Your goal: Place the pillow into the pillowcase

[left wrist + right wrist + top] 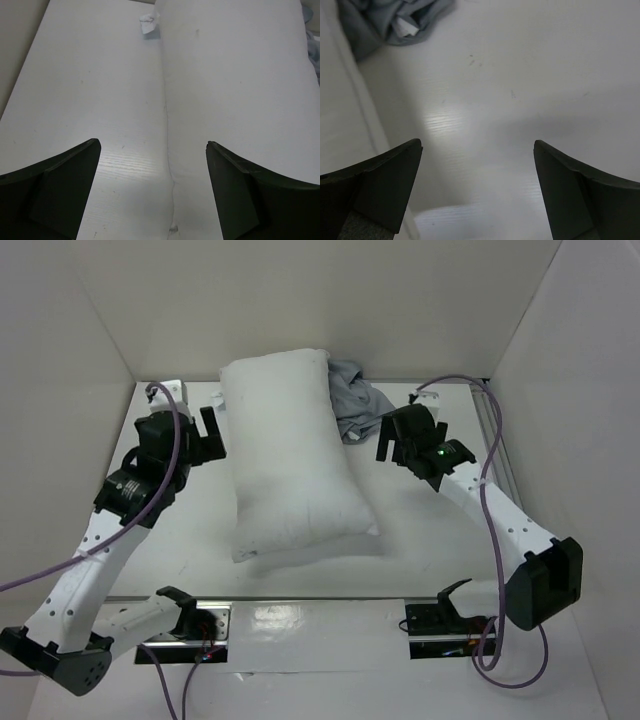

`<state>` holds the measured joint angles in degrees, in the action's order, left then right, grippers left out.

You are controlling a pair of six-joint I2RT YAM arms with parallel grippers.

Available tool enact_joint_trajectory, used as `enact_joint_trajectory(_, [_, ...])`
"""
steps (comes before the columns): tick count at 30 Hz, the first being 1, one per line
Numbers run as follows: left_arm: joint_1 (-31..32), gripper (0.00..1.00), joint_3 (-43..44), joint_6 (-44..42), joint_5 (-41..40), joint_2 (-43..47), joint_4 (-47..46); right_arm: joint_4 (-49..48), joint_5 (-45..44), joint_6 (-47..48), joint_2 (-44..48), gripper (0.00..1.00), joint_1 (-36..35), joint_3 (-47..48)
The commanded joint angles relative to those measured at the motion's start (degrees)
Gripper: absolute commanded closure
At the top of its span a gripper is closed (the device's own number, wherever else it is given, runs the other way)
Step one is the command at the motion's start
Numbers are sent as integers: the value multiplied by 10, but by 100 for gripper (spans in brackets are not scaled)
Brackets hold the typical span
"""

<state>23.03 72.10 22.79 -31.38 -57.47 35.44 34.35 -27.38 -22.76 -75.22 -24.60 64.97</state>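
The plump white pillow lies lengthwise in the middle of the table. It fills the right half of the left wrist view and the left edge of the right wrist view. The grey pillowcase is crumpled behind the pillow's far right corner, partly hidden by it, and shows at the top left of the right wrist view. My left gripper is open and empty over the pillow's left edge. My right gripper is open and empty over bare table right of the pillow.
White walls enclose the table on the left, back and right. A small white tag lies by the pillow's far left corner. Purple cables run along both arms. Mounts and a metal rail sit at the near edge.
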Motion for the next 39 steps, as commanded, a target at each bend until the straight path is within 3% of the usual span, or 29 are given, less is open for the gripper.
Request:
enact_joint_trajectory(1, [-17,0,5,12,89,-4,11,18,76,28,22,0,-23,59])
enact_joint_trajectory(4, [-32,1,10,32,152,-47,30,40,88,28,6,0,-77,105])
enact_joint_trajectory(9, [-44,0,31,68,204,-132,69,46,151,33,-6,0,-110,128])
enact_joint_trajectory(17, [-90,0,-14,96,315,-190,-16,10,288,45,-105,0,-115,147])
enact_joint_trajectory(23, [-119,0,-97,131,500,-218,-137,-52,377,51,-187,0,-115,152])
enact_joint_trajectory(24, [-125,3,-119,131,547,-212,-156,-64,421,56,-194,4,-121,152])
enact_joint_trajectory(25, [-125,11,-128,138,564,-212,-173,-64,434,56,-194,20,-128,157])
enact_joint_trajectory(26, [-125,39,-134,144,577,-204,-197,-64,434,61,-200,65,-128,157])
enact_joint_trajectory(27, [-125,63,-134,144,587,-196,-197,-64,428,62,-201,86,-137,157])
enact_joint_trajectory(28, [-125,84,-125,144,595,-196,-197,-64,418,62,-194,100,-144,168])
enact_joint_trajectory(29, [-125,100,-114,144,600,-196,-189,-58,407,62,-194,100,-144,175])
enact_joint_trajectory(35, [-110,100,28,126,540,-126,-120,-44,235,68,-110,100,-192,240])
enact_joint_trajectory(39, [-98,100,149,98,533,-131,-89,-55,83,68,-37,100,-202,276])
